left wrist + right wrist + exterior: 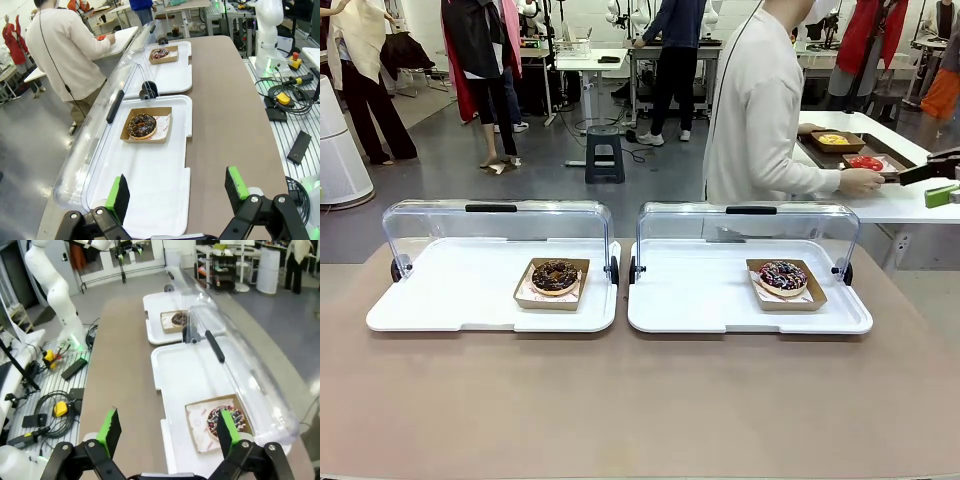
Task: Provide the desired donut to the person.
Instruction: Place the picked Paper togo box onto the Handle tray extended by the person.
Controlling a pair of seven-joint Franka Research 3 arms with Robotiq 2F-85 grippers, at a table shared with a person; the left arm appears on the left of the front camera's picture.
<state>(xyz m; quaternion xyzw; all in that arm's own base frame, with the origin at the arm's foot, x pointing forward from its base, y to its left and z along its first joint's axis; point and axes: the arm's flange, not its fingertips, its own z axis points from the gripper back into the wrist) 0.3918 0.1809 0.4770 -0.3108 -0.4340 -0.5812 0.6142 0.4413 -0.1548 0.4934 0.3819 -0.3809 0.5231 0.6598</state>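
Honestly we could grab the wrong one: both pincers (177, 192) (167, 432) hang apart and empty, chocolate donut (555, 275) and sprinkled donut (782, 275) sit in separate trays, and the person (760, 110) faces away, giving no cue.

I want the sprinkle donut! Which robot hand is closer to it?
Right. The right gripper hangs high and well to the right of the sprinkle donut; the left gripper is off beyond the left end of the other tray, far from it.
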